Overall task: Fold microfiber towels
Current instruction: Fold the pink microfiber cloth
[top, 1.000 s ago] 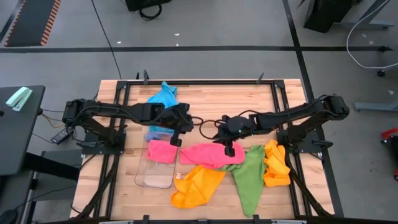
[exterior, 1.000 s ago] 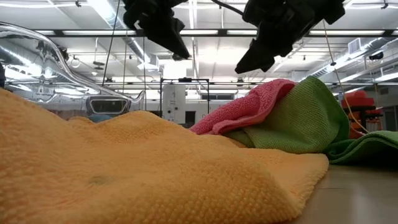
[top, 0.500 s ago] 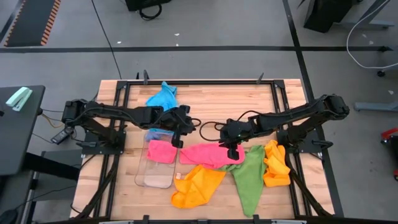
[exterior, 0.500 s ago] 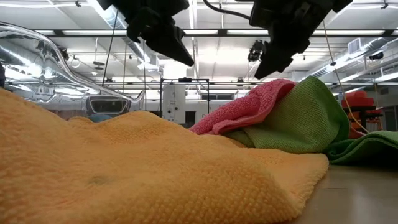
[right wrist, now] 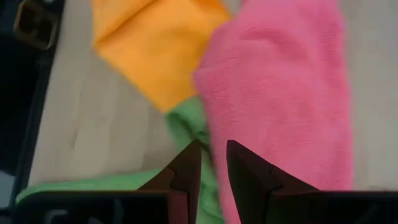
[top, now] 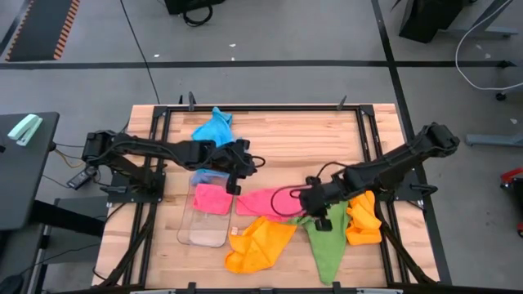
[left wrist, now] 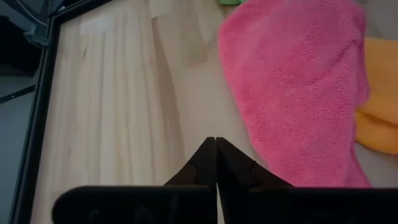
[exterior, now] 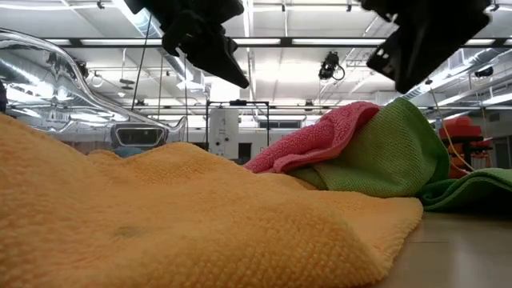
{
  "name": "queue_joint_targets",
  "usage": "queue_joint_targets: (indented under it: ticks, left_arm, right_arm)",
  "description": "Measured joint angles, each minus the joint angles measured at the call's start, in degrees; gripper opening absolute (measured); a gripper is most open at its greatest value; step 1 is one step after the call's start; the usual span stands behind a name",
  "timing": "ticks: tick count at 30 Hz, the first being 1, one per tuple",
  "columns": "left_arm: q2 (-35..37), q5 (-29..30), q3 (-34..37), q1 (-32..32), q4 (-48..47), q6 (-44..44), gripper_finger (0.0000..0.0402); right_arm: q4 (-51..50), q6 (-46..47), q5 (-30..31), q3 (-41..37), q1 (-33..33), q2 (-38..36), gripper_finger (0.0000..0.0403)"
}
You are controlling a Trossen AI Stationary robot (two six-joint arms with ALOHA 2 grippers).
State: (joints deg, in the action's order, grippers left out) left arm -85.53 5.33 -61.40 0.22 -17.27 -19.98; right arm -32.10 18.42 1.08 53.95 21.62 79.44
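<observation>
Your right pincer (right wrist: 213, 163) hangs slightly parted, grasping nothing, over the meeting of the pink towel (top: 265, 202) and green towel (top: 327, 233). Your left pincer (left wrist: 216, 163) is clenched empty above bare bench (top: 278, 135) beside the pink towel. In the low view an orange towel (exterior: 160, 216) hides most of the bench.
</observation>
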Motion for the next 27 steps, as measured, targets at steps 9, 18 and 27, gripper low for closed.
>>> queue_joint_targets:
  ticks: [9, 18, 27]
  left_arm:
    - [0.0, 0.0, 0.0, -0.4, 1.1, 2.6, 0.0021]
    - [1.0, 0.8, 0.0, -0.3, 0.8, 2.9, 0.0012]
    - [3.9, 4.0, -0.2, -0.2, -0.9, 3.4, 0.0032]
  right_arm:
    - [10.8, -2.9, 10.7, -0.1, 2.5, 1.1, 0.0101]
    - [15.1, -8.2, 10.9, 2.4, 1.7, 10.8, 0.0173]
    - [5.0, -14.0, 12.1, 15.4, 0.7, 21.4, 0.018]
